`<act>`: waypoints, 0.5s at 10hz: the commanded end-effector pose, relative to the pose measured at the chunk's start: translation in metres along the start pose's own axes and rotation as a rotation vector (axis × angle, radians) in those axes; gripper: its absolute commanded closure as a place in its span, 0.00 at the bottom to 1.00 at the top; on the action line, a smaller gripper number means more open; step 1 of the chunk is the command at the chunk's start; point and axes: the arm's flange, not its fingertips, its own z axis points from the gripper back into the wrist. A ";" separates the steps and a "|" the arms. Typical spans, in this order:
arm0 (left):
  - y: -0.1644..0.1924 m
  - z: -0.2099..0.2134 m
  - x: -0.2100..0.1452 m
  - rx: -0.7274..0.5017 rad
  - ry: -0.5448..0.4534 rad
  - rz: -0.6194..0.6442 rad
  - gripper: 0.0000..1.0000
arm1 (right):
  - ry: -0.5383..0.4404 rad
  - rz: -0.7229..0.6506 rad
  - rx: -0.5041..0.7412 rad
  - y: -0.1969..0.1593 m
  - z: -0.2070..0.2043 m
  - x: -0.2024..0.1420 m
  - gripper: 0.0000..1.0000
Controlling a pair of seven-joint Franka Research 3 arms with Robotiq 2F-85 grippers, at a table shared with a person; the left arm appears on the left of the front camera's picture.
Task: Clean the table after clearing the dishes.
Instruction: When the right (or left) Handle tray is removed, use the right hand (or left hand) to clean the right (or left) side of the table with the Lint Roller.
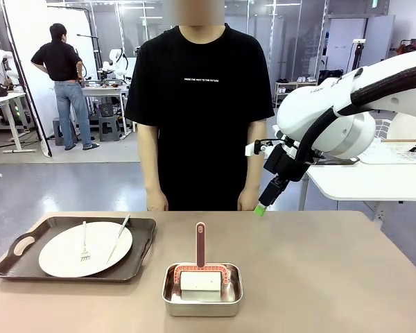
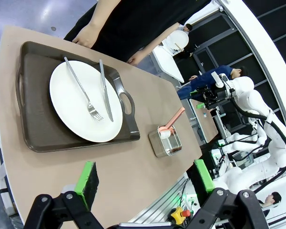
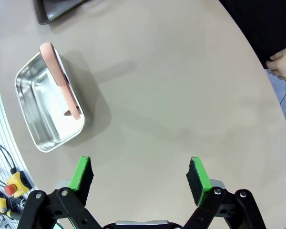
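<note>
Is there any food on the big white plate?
No, the plate is bare except for a fork and a knife lying on it.

Front view faces person (image 1: 201,104) across table (image 1: 319,277); wrist views look down, sharing pan (image 3: 35,102).

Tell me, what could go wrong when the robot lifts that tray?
1. The fork and knife lie loose on the plate; if the tray tilts, they might slide off.
2. The pink handle sticks up out of the steel pan; a passing arm might knock it.
3. The person's hand hangs close to the table's far edge, so a bump seems possible.
</note>
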 end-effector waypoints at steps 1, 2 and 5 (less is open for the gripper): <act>-0.001 0.002 -0.001 -0.011 -0.008 0.001 0.00 | 0.006 -0.007 -0.017 0.000 -0.001 0.004 0.00; -0.001 0.002 -0.001 -0.011 -0.008 0.001 0.00 | 0.006 -0.007 -0.017 0.000 -0.001 0.004 0.00; -0.001 0.002 -0.001 -0.011 -0.008 0.001 0.00 | 0.041 -0.161 0.271 -0.009 0.019 0.000 0.00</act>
